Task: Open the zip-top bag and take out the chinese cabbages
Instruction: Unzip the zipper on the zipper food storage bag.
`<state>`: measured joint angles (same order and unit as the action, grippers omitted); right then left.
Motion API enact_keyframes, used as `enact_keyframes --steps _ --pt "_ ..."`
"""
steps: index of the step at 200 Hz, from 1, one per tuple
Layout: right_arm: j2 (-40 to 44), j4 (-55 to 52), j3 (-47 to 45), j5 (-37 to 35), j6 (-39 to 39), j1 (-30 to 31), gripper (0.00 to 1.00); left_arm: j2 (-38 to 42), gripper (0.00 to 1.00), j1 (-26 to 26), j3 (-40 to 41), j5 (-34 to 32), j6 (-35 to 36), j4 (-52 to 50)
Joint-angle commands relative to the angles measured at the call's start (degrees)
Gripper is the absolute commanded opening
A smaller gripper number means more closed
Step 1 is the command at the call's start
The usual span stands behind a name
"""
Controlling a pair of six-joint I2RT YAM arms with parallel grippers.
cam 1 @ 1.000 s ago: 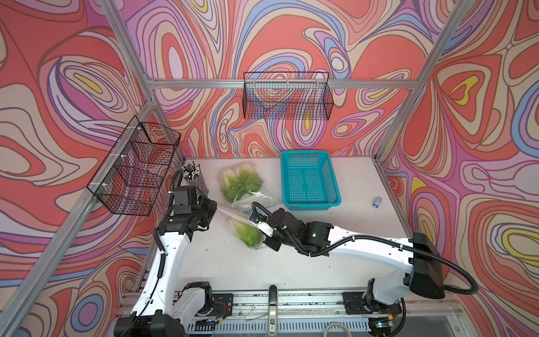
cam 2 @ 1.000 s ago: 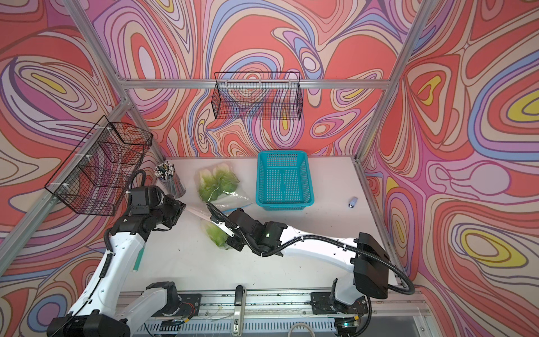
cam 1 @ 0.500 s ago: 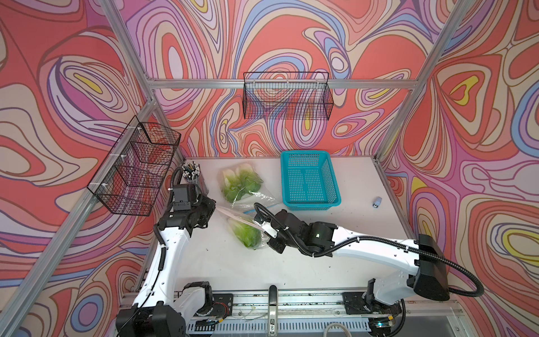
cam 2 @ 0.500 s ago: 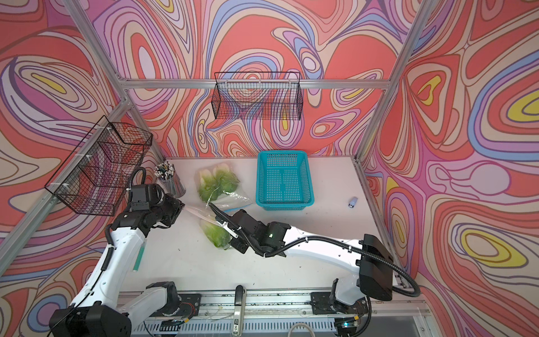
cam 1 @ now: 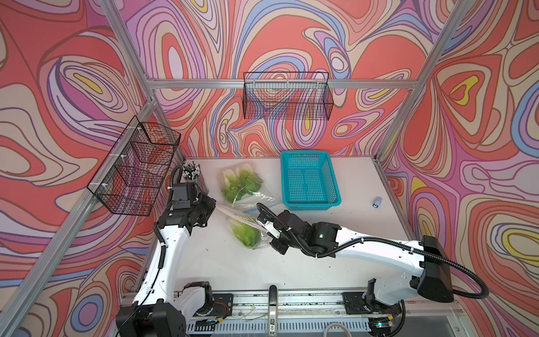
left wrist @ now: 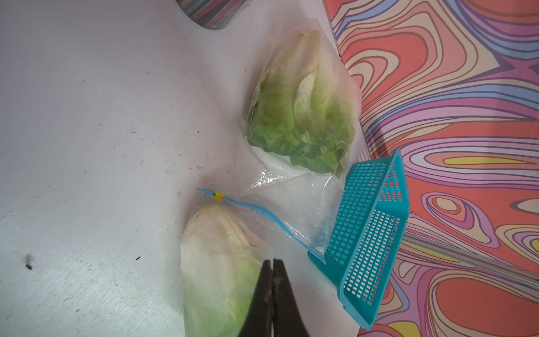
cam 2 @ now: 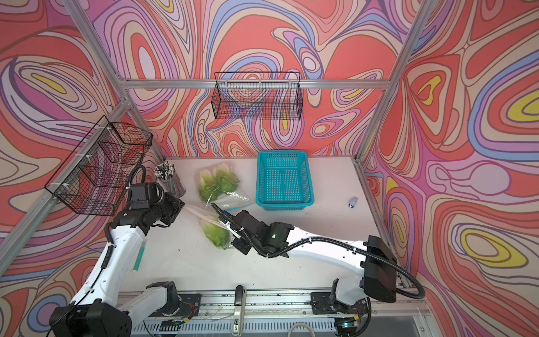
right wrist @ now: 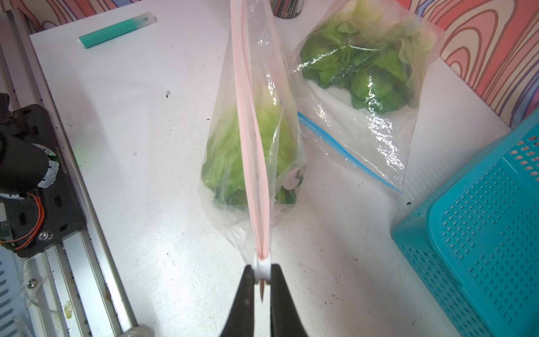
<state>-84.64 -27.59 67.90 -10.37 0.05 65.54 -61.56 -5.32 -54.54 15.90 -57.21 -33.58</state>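
A clear zip-top bag [cam 1: 248, 237] with a pink zip strip [right wrist: 248, 140] hangs stretched between my two grippers above the table. One chinese cabbage [right wrist: 230, 163] [cam 2: 215, 233] lies inside it, white base toward the left arm. My left gripper [cam 1: 215, 205] [left wrist: 273, 262] is shut on the bag's far end. My right gripper [cam 1: 267, 230] [right wrist: 263, 272] is shut on the white slider [right wrist: 263, 267] at the strip's near end. The two pink tracks stand slightly apart along the mouth. A second clear bag [cam 1: 240, 183] [left wrist: 303, 116] with a blue zip holds more cabbage heads at the back.
A teal plastic basket [cam 1: 309, 178] stands right of the bags. A pen cup [cam 1: 191, 172] is at the back left corner, a green marker [cam 2: 139, 253] lies under the left arm, and a small grey object [cam 1: 377, 202] sits at the right edge. Black wire baskets [cam 1: 287, 96] hang on the walls.
The left gripper has crept slightly toward the back with its end of the bag. The right gripper has moved a little to the right and toward the front, drawing its end of the bag along.
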Motion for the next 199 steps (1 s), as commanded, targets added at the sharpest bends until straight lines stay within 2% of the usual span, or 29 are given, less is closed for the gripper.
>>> enact_keyframes --steps 1,39,69,100,165,184,199 --pt "-1.8 0.8 1.0 0.9 -1.2 -0.3 0.00 2.3 0.00 -0.7 1.2 1.3 -0.4 0.6" --pt "-3.8 4.3 2.8 0.9 -4.2 -0.3 0.00 5.1 0.00 -0.6 3.6 3.0 -1.7 0.1" --pt "-4.7 7.4 3.6 -1.9 -6.3 -0.3 0.00 7.0 0.00 -0.4 5.1 4.2 -2.5 -1.3" --pt "-5.0 8.7 4.0 -3.5 -9.7 -0.3 0.00 9.8 0.00 -0.3 4.2 2.3 -1.1 -5.0" --pt "-4.7 9.3 4.1 -2.0 -17.7 -1.9 0.00 12.7 0.50 -0.4 -6.3 -8.1 8.4 -16.8" --pt "-4.7 8.9 4.4 1.5 -19.3 -3.4 0.00 11.9 0.53 -0.4 -8.6 -8.6 13.6 -17.4" --pt "-4.8 8.1 5.0 5.0 -20.3 -4.8 0.00 10.4 0.51 -0.3 -10.7 -4.8 19.7 -15.6"
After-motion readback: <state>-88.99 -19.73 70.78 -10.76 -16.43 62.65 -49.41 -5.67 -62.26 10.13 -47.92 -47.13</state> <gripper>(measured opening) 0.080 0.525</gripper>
